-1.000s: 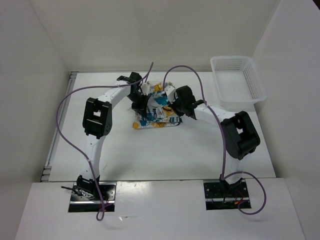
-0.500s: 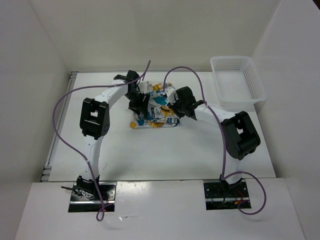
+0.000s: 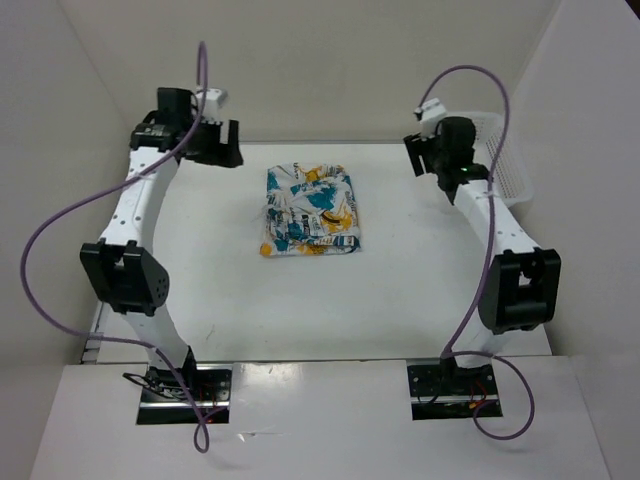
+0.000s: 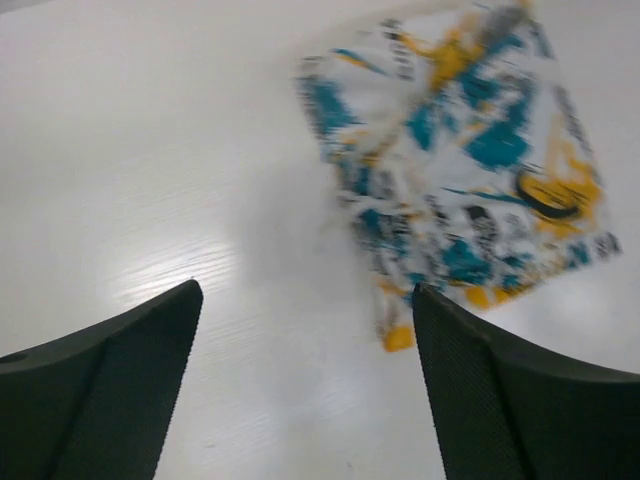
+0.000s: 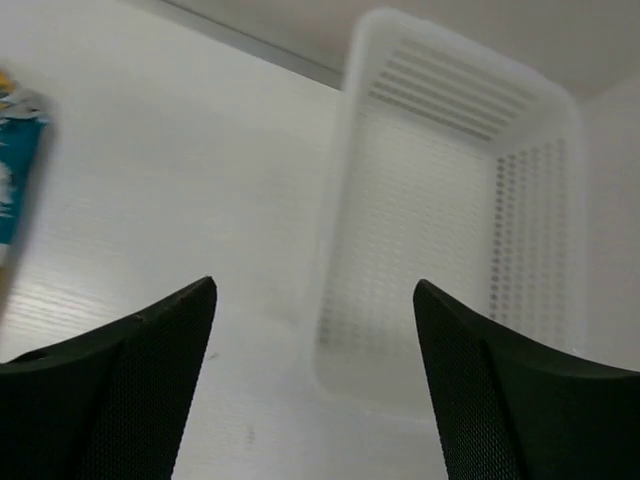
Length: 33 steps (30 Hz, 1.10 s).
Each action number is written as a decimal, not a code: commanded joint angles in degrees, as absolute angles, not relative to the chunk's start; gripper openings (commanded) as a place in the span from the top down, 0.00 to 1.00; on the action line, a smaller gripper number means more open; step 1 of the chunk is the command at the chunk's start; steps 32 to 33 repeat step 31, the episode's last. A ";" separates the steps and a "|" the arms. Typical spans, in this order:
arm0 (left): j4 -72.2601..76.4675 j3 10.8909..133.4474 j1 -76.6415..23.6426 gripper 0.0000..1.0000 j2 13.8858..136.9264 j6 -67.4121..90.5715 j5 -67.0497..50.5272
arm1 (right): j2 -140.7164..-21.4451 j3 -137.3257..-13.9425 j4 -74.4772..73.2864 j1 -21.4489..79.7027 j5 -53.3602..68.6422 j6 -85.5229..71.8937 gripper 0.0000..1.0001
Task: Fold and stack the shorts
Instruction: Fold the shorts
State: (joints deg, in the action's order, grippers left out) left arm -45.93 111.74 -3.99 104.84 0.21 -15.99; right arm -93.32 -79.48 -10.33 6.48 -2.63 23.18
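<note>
The shorts (image 3: pixel 310 212) lie folded in a flat rectangle on the white table, toward its far middle, white with teal, orange-yellow and black print. The left wrist view shows the shorts (image 4: pixel 470 170) blurred at upper right. My left gripper (image 3: pixel 222 147) is raised at the far left, well clear of the cloth; in its own view the left gripper (image 4: pixel 305 330) stands open over bare table. At the far right, lifted beside the basket, is my right gripper (image 3: pixel 418 150); the right gripper (image 5: pixel 314 330) is open and empty. One teal edge of the shorts (image 5: pixel 14 180) shows at that view's left border.
A white plastic mesh basket (image 3: pixel 505 175) stands at the table's far right corner, seen again as the basket (image 5: pixel 350 250) beyond the right fingers in the right wrist view. White walls close the table at the back and on both sides. Purple cables arch over both arms.
Both grippers have let go of the shorts, opened, and lifted away to the far corners, left to the left and right to the right. The shorts now lie flat and uncovered.
</note>
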 commanded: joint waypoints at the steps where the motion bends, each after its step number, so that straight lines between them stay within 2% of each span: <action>1: -40.88 105.22 3.85 0.06 101.00 0.00 -4.23 | -87.55 -79.64 -13.25 1.42 -2.65 21.97 0.14; 5: -36.31 94.51 10.54 0.01 92.67 0.00 -0.62 | -81.58 -73.42 -16.79 -4.21 4.38 24.60 0.01; 10: -32.78 78.26 15.46 0.01 86.23 0.00 -3.86 | -69.18 -64.43 -15.46 -4.22 -1.40 15.66 0.01; 14: -31.73 72.96 18.80 0.01 82.97 0.00 -8.61 | -63.38 -62.50 -16.61 -4.22 -3.42 10.56 0.01; 22: -34.45 70.32 20.03 0.01 81.04 0.00 -11.78 | -54.33 -57.39 -17.14 -4.22 -2.72 6.42 0.01; 33: -34.45 68.64 20.04 0.00 77.70 0.00 -12.30 | -50.46 -53.26 -17.23 -4.22 -2.89 6.33 0.01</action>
